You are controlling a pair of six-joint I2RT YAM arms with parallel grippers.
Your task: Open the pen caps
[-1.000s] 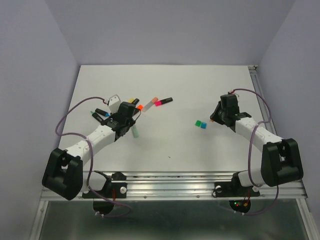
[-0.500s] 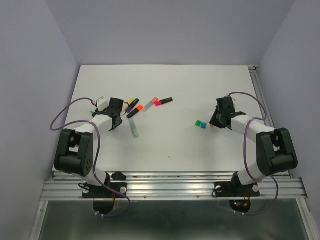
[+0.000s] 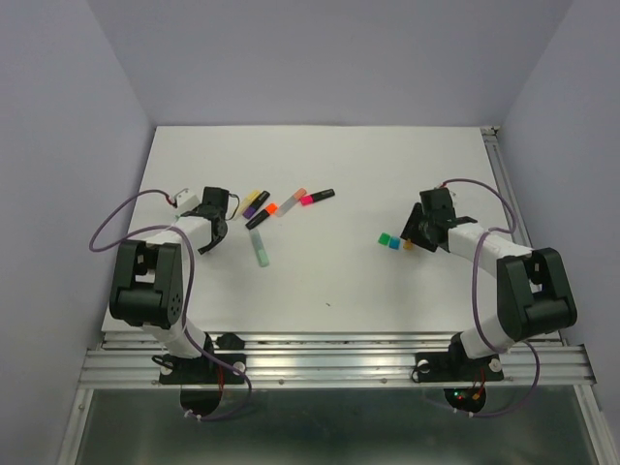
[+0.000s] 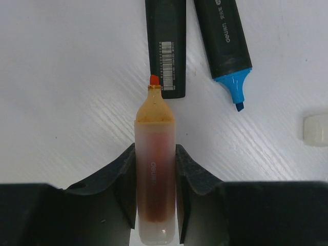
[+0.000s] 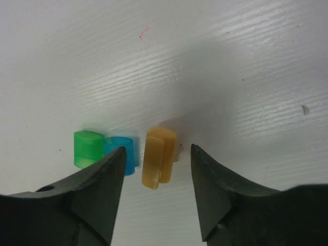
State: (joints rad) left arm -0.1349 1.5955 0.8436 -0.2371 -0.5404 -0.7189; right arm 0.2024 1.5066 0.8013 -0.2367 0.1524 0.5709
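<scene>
My left gripper (image 4: 155, 154) is shut on an uncapped highlighter (image 4: 155, 133) with a pale translucent body and an orange tip, held low over the table at the left (image 3: 208, 223). My right gripper (image 5: 157, 147) is open. A peach-orange pen cap (image 5: 159, 156) lies on the table between its jaws, touching neither. A green cap (image 5: 87, 148) and a blue cap (image 5: 123, 154) lie just left of it. In the top view the three caps (image 3: 395, 242) sit beside the right gripper (image 3: 418, 232).
Two black pen bodies (image 4: 165, 46) lie ahead of the left gripper, one with a bare blue tip (image 4: 233, 84). The pale end of another highlighter lies to the right. Capped pens (image 3: 318, 198) and a mint pen body (image 3: 261, 250) lie mid-table.
The left arm has drawn back to the left, carrying the orange highlighter away from the pen cluster. The right gripper has shifted slightly, and the peach-orange cap now lies beside the green and blue caps.
</scene>
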